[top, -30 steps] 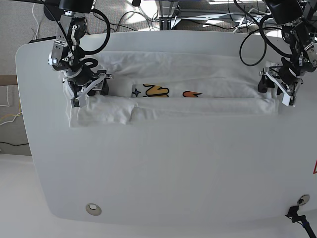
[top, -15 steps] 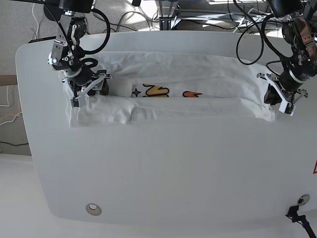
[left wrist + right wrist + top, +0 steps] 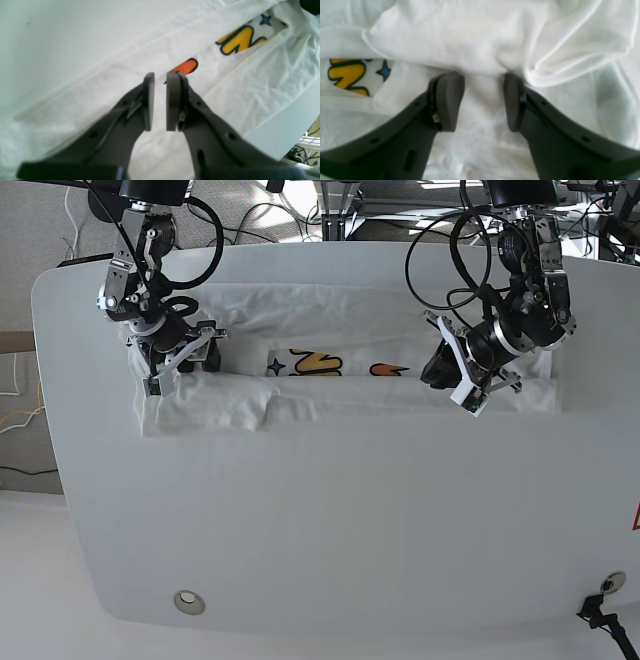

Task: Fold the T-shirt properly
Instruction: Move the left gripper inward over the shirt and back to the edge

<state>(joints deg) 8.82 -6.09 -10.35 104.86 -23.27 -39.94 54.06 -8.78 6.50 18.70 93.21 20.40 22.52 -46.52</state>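
The white T-shirt (image 3: 350, 320) lies as a long band across the far half of the table, its front edge folded up so only a strip of yellow print (image 3: 315, 362) and orange print (image 3: 388, 369) shows. My left gripper (image 3: 440, 372) hovers over the shirt right of the orange print. In the left wrist view (image 3: 160, 77) its pads stand a narrow gap apart with nothing between them, above the shirt (image 3: 250, 82). My right gripper (image 3: 182, 360) is open at the shirt's left end. In the right wrist view (image 3: 481, 80) its fingers hover part open above the white cloth (image 3: 482, 37).
The white table (image 3: 350, 530) has a round metal grommet (image 3: 188, 602) near its front left corner. Black cables (image 3: 470, 250) hang over the far edge behind the shirt. A cable plug (image 3: 600, 605) sits at the front right corner.
My left arm has left the shirt's right end and swung left toward the middle, near the orange print. The right arm has not moved.
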